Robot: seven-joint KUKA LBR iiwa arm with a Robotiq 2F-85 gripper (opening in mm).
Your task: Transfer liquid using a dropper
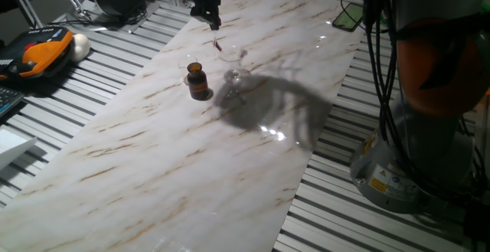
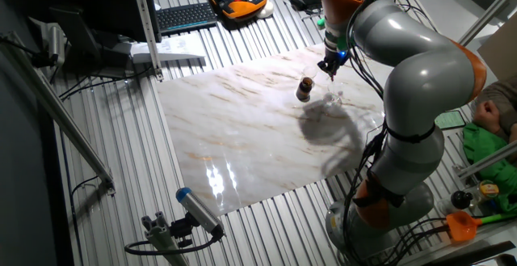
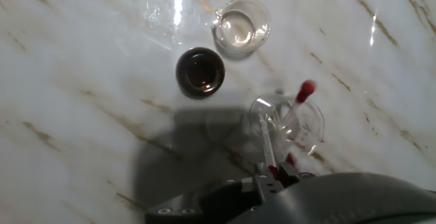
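Hand is closed on a dropper w/ its glass tip pointing down above a clear beaker on the marble table. Another dropper w/ red bulb leans in the same beaker; brown bottle & a second clear beaker stand near.

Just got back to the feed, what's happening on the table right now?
The gripper holds a dropper by its red bulb end, tip pointing down over a clear beaker that has another dropper leaning in it. Next to it stand an open brown bottle and a second clear beaker. The arm hangs above this group at the far end of the marble table. Whether the pipette carries liquid is too small to tell.
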